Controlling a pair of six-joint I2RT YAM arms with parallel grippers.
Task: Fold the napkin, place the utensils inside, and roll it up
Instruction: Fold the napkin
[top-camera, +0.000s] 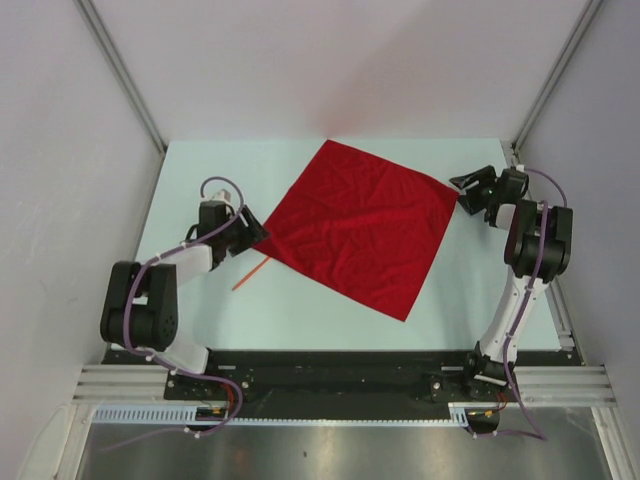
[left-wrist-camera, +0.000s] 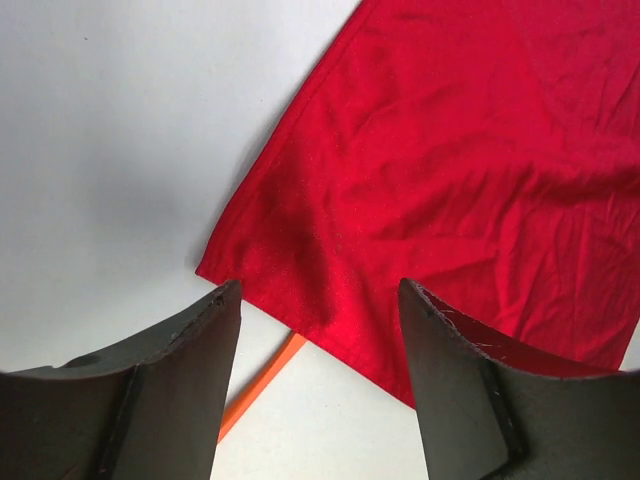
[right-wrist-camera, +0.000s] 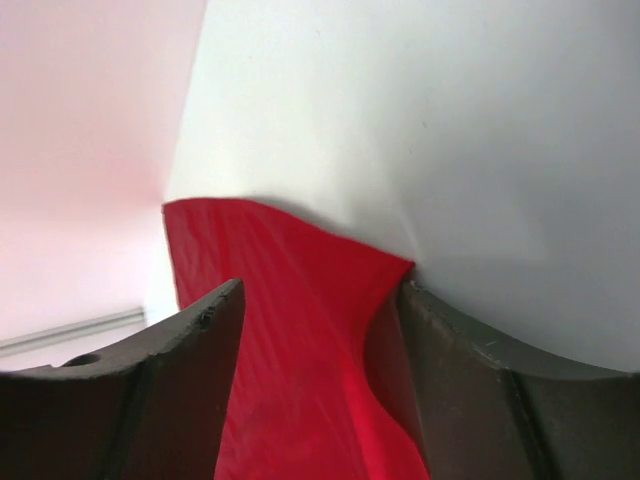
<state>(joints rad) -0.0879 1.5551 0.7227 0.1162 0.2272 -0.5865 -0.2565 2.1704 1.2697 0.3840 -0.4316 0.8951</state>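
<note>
A red napkin (top-camera: 360, 228) lies opened out flat on a pale table (top-camera: 300, 310), set like a diamond, with one robot arm at each of its side corners. No fold is made yet, so the work appears to be at the very start of the folding step.

The left gripper (top-camera: 252, 236) hangs low over the napkin's left corner. Its two dark jaws stand wide apart and hold nothing. The corner lies just ahead of and between them, flat on the table. A thin orange utensil (left-wrist-camera: 262, 385) lies directly beneath this gripper, and its far end runs under the napkin's edge.

The right gripper (top-camera: 466, 190) straddles the opposite corner with its jaws also well apart. The cloth runs up between them, and its tip lifts against the inner face of one finger (right-wrist-camera: 470, 380), the one on the right of the wrist view. The gap is far wider than the cloth, so it touches the cloth but does not pinch it.

The next move likely calls for a gripper to close firmly on its corner, lift it a little, and carry it across to the far side. The utensil probably needs to come clear of the napkin's edge first, or it could get dragged along.
</note>
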